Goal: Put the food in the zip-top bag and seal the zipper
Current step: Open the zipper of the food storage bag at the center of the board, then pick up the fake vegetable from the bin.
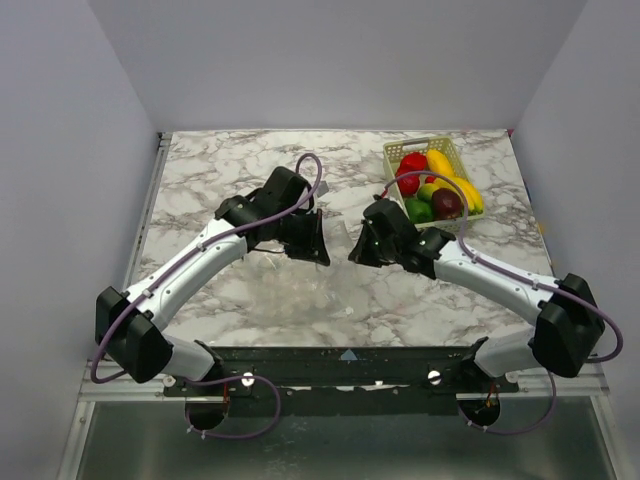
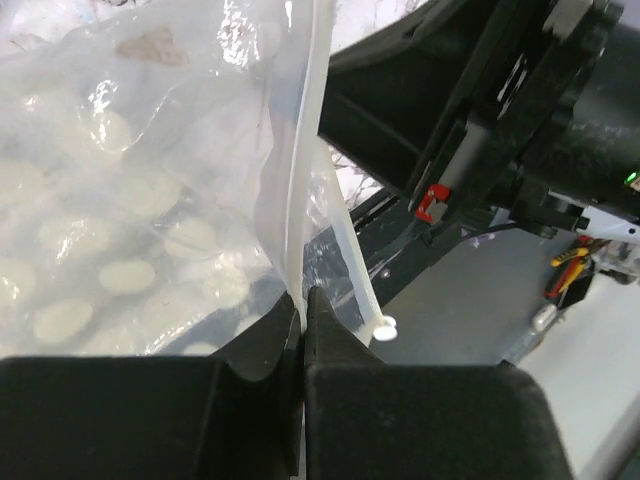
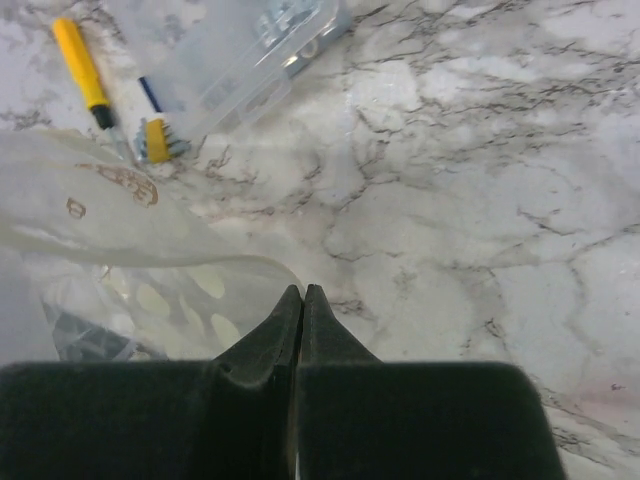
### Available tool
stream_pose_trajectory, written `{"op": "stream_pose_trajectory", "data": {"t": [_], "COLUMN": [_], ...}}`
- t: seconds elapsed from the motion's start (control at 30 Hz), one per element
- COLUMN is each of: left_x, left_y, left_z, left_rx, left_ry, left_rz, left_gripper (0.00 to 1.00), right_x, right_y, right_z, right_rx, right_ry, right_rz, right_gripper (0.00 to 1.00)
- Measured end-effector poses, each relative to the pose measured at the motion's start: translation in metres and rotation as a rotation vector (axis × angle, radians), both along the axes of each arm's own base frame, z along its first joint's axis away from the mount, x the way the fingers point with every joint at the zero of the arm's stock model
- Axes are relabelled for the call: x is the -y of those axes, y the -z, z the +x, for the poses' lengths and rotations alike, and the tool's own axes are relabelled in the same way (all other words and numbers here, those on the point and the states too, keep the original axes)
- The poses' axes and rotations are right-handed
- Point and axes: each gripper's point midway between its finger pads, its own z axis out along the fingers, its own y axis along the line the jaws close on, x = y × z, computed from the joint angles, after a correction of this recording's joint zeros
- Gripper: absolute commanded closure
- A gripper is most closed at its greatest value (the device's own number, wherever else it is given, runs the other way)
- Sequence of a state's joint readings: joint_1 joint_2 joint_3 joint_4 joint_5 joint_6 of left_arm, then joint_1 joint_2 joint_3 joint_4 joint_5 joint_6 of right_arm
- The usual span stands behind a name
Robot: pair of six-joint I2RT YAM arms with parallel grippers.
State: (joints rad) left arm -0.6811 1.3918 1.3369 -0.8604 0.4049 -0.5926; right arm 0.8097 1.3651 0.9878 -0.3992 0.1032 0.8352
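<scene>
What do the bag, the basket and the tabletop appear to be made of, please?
The bag looks like thin clear plastic film, glossy: it crinkles and you can see through it.
The basket is probably moulded plastic, pale green, with open mesh walls.
The tabletop has a marble look, white with grey veins and smooth; it could be a printed laminate.

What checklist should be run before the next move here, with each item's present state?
1. Grip: left tool shut on the press-seal strip of the clear crinkly plastic bag: ok.
2. Second grip: right tool shut, but bag film between its fingers: cannot tell.
3. Mouth: bag opening spread wide enough for food: cannot tell.
4. Loading: glossy toy fruits and vegetables inside the bag: not ok; those visible lie in the pale green mesh basket.
</scene>
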Motion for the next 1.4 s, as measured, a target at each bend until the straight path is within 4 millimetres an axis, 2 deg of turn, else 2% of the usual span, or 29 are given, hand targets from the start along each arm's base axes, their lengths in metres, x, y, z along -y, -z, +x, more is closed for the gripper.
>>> {"op": "stream_pose_trajectory", "data": {"t": [0.07, 0.17, 0.27, 0.33, 0.37, 0.5, 0.7, 0.83, 0.9, 1.0, 1.03, 1.1, 1.17, 1.27, 1.4], "left_x": [-0.001, -0.004, -0.002, -0.001, -0.001, -0.007, -0.007, -0.006, -0.006, -0.007, -0.007, -0.007, -0.007, -0.007, -0.007], "left_y": [0.007, 0.018, 0.028, 0.035, 0.036, 0.043, 0.042, 0.041, 0.041, 0.041, 0.041, 0.041, 0.042, 0.041, 0.041], "left_z": [0.002, 0.006, 0.007, 0.008, 0.008, 0.013, 0.017, 0.018, 0.018, 0.018, 0.018, 0.018, 0.018, 0.018, 0.018], "left_rx": [-0.031, -0.055, -0.058, -0.058, -0.061, -0.066, -0.059, -0.051, -0.049, -0.048, -0.047, -0.045, -0.040, -0.034, -0.031], "left_ry": [-0.017, -0.031, -0.029, -0.027, -0.027, -0.046, -0.047, -0.044, -0.043, -0.042, -0.041, -0.038, -0.034, -0.030, -0.026], "left_rz": [-0.019, -0.026, -0.037, -0.046, -0.052, -0.065, -0.082, -0.083, -0.082, -0.082, -0.082, -0.081, -0.080, -0.079, -0.079], "left_gripper": [1.00, 1.00, 1.00, 1.00, 1.00, 1.00, 1.00, 1.00, 1.00, 1.00, 1.00, 1.00, 1.00, 1.00, 1.00], "right_x": [0.004, 0.002, -0.002, -0.005, -0.006, -0.005, 0.018, 0.044, 0.072, 0.129, 0.148, 0.175, 0.192, 0.210, 0.232], "right_y": [0.006, 0.010, 0.001, -0.010, -0.017, -0.042, -0.064, -0.081, -0.084, -0.081, -0.079, -0.074, -0.065, -0.045, -0.016], "right_z": [0.006, 0.009, 0.009, 0.012, 0.013, 0.019, 0.028, 0.047, 0.068, 0.099, 0.107, 0.117, 0.125, 0.136, 0.147], "right_rx": [-0.020, -0.043, -0.043, -0.036, -0.032, -0.018, 0.027, 0.087, 0.104, 0.112, 0.113, 0.112, 0.106, 0.087, 0.063], "right_ry": [0.011, 0.002, -0.012, -0.010, -0.010, 0.015, 0.111, 0.192, 0.268, 0.416, 0.464, 0.527, 0.568, 0.618, 0.683], "right_rz": [-0.031, -0.056, -0.046, -0.032, -0.031, -0.038, -0.115, -0.172, -0.196, -0.264, -0.289, -0.341, -0.396, -0.504, -0.690], "right_gripper": [0.95, 0.68, 0.45, 0.35, 0.27, 0.24, 0.12, 0.14, 0.12, 0.01, 0.00, 0.00, 0.00, 0.05, 0.02]}}
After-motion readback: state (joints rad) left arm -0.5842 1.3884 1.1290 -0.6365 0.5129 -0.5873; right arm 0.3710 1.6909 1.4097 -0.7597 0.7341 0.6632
